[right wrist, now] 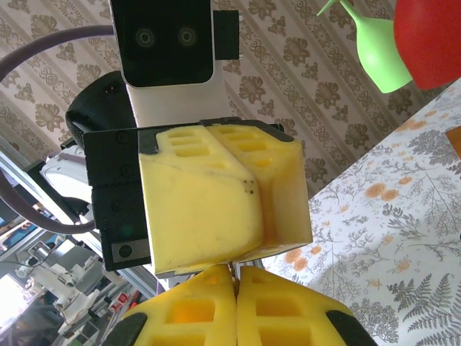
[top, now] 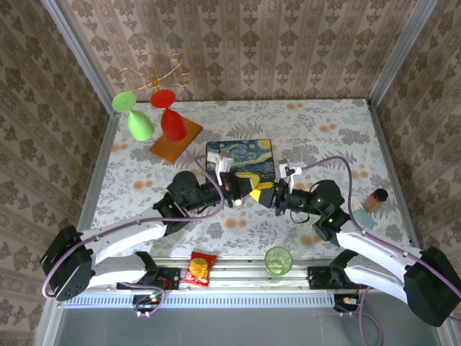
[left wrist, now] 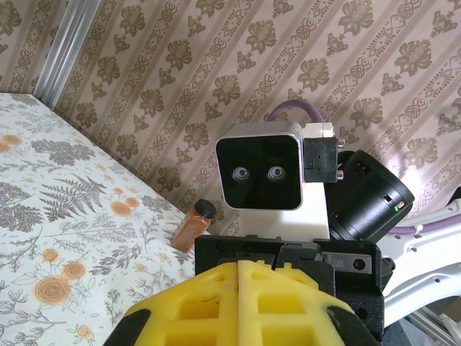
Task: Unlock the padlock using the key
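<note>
Green cup, seemingly empty, at bottom edge; at centre frame the left gripper and right gripper, each with fingers pressed together, meet tip to tip. The padlock is hidden at that junction, long axis unreadable. Behind them the painted box lies closed

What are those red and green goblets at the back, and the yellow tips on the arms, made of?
Green goblet and red goblet: likely plastic. They are opaque, evenly coloured and have a soft sheen, not see-through like glass. Yellow fingers: probably moulded or printed plastic, with a matte surface, blocky shape and hollow rectangular pockets. A rubbery material can't be ruled out from looks alone.
</note>
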Tool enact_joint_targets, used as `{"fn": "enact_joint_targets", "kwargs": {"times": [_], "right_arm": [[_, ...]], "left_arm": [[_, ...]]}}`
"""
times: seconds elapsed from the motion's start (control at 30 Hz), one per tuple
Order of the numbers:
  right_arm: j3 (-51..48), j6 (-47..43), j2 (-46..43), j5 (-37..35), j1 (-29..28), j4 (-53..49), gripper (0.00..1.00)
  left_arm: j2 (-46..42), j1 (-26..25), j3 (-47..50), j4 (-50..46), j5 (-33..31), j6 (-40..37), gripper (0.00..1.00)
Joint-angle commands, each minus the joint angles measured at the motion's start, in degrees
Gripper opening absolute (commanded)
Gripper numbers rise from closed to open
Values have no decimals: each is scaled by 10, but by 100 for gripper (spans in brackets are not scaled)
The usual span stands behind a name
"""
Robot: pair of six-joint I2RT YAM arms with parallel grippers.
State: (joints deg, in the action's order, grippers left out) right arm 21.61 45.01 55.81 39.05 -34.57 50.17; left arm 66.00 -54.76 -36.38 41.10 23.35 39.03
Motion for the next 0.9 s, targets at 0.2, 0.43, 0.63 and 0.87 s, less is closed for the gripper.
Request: {"fn": "enact_joint_targets", "kwargs": {"times": [0.2,0.43,0.63,0.87], "right_arm": [[-7,-9,-24,-25,-5,-35,56],[-3,-12,-19,-17,-5,-11,44],[-5,-3,-7,-7,-6,10,27],[-9,2,-1,-3,-10,29,17]], "left_arm": [[-6,-2,11,31,-8,8,0],[-3,-3,4,33,1,11,0],[1,-3,5,37,2,14,0],[2,-3,8,40,-2,13,0]]}}
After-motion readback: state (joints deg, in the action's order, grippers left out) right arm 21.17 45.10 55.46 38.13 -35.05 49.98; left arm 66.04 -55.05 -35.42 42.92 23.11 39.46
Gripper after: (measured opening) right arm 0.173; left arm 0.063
